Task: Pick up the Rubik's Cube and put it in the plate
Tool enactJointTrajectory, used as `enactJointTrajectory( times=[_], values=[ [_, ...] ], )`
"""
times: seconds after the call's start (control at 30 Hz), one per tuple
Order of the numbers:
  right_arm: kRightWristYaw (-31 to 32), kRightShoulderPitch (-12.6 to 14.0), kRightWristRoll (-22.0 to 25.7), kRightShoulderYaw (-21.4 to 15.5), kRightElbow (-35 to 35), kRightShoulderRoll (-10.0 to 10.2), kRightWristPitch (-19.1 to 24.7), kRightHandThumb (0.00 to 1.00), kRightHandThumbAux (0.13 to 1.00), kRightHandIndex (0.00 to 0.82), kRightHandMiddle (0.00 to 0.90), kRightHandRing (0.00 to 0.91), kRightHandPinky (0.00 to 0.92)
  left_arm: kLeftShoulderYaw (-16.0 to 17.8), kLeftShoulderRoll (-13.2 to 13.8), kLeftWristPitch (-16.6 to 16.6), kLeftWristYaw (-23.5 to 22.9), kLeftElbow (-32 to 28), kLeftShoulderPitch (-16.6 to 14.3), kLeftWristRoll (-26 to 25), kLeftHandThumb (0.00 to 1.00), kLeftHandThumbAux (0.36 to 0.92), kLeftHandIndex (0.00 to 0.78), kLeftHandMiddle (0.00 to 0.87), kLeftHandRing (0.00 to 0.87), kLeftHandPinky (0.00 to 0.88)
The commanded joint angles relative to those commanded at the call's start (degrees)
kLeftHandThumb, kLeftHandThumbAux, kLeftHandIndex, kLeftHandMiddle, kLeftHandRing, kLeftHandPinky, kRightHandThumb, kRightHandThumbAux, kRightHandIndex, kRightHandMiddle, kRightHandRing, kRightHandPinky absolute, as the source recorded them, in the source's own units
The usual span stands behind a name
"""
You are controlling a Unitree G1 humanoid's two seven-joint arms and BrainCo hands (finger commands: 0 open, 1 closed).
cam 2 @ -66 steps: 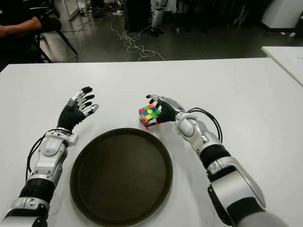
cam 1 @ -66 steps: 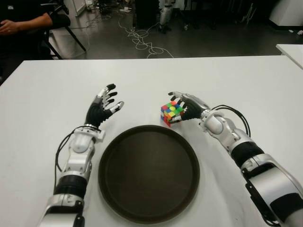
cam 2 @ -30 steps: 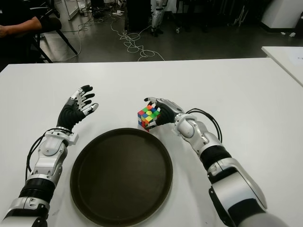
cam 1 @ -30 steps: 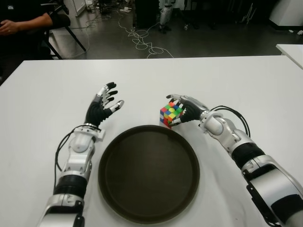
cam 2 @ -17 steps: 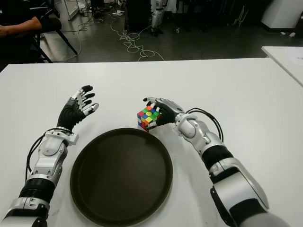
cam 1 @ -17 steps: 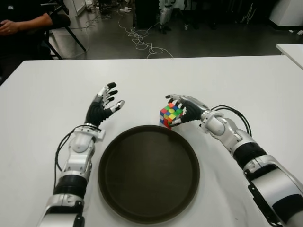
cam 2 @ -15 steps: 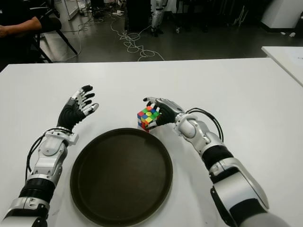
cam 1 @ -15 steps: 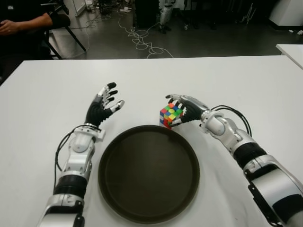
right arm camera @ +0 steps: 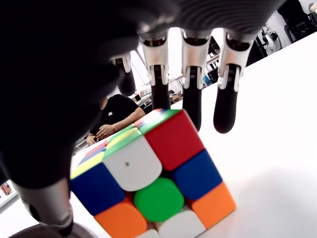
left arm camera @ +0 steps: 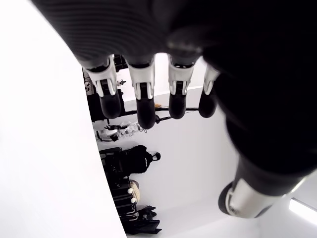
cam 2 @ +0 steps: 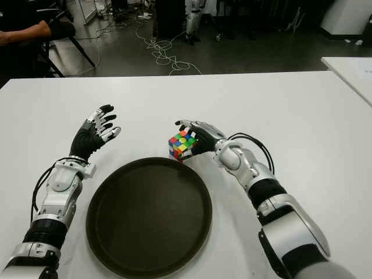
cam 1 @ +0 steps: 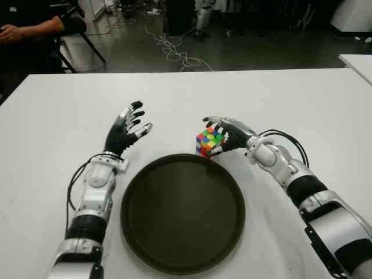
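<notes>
Gripping the cube (cam 1: 210, 141) tilted at the plate's (cam 1: 182, 254) far rim, the right hand (cam 1: 231, 135) has kept it at the same height as a second ago. The left hand (cam 1: 124, 135) stays beside the plate, fingers spread, holding nothing. Right wrist view: fingers (right arm camera: 192, 82) curl over the cube's top; no writing is readable.

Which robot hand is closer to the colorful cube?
The right hand. Its fingers wrap around the Rubik's Cube, just beyond the far rim of the plate. The left hand is open and apart from the cube, off to the cube's left.
</notes>
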Motion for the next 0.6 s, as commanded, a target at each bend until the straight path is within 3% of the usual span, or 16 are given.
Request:
enactJointTrajectory(
  times=[0.6],
  values=[
    [-1.45,0.28,0.16,-0.43,-0.36,0.64,1.26,0.000,0.751,0.163,0.260,0.320,0.399,0.87,-0.35,1.35,-1.52,-0.44,0.09,-1.77,0.111,0.734,0.057,0.098,0.096,0.101]
  ],
)
